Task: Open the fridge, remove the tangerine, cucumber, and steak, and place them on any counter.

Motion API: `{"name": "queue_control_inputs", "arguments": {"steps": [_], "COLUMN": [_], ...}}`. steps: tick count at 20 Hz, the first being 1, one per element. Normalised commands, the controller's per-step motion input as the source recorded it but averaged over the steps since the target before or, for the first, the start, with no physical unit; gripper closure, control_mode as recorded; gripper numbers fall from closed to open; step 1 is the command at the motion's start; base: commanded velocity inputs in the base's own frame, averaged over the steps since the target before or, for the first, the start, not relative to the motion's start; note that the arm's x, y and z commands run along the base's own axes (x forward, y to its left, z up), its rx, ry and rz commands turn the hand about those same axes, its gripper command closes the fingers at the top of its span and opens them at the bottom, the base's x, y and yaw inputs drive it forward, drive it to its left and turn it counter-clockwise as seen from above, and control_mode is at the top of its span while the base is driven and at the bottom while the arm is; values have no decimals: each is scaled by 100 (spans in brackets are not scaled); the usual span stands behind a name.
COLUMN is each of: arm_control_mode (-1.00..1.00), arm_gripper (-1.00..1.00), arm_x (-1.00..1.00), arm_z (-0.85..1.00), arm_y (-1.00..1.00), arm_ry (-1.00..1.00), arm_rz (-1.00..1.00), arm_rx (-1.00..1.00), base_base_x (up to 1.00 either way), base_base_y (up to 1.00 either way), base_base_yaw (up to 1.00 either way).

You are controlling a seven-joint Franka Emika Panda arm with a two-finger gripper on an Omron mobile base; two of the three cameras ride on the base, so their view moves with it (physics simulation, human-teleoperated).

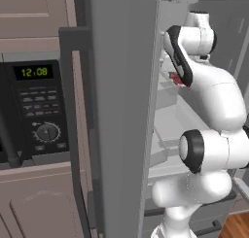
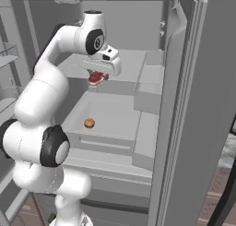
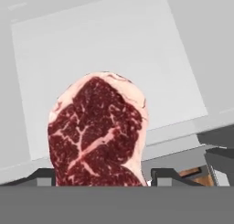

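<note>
Reaching into the open fridge (image 2: 193,105), the pincer (image 3: 103,175) is clamped on the steak (image 3: 96,131), its two fingertips pressed against either side of the meat just above an upper shelf (image 2: 133,66). On the shelf below, the tangerine (image 2: 89,123) sits alone, well apart from the steak.

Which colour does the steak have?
Dark red steak with whitish marbling and pale fat rim; hand view shows it best.

A black microwave (image 1: 36,113) with a green clock sits among taupe cabinets (image 1: 34,11).
</note>
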Motion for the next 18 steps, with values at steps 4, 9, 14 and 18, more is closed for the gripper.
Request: {"name": "queue_control_inputs", "arguments": {"steps": [4,9,14,18], "arm_control_mode": [-100,-100,-100,-100], "arm_gripper": [100,100,100,100], "arm_x": [-100,-100,-84,-35], "arm_z": [-10,-45,-42,-37], "arm_y": [-22,-2,0,0], "arm_ry": [-4,1,4,5], "arm_rz": [0,0,0,0], "arm_rx": [0,0,0,0], "base_base_x": [0,0,0,0], "base_base_y": [0,0,0,0], "base_base_yaw": [0,0,0,0]}}
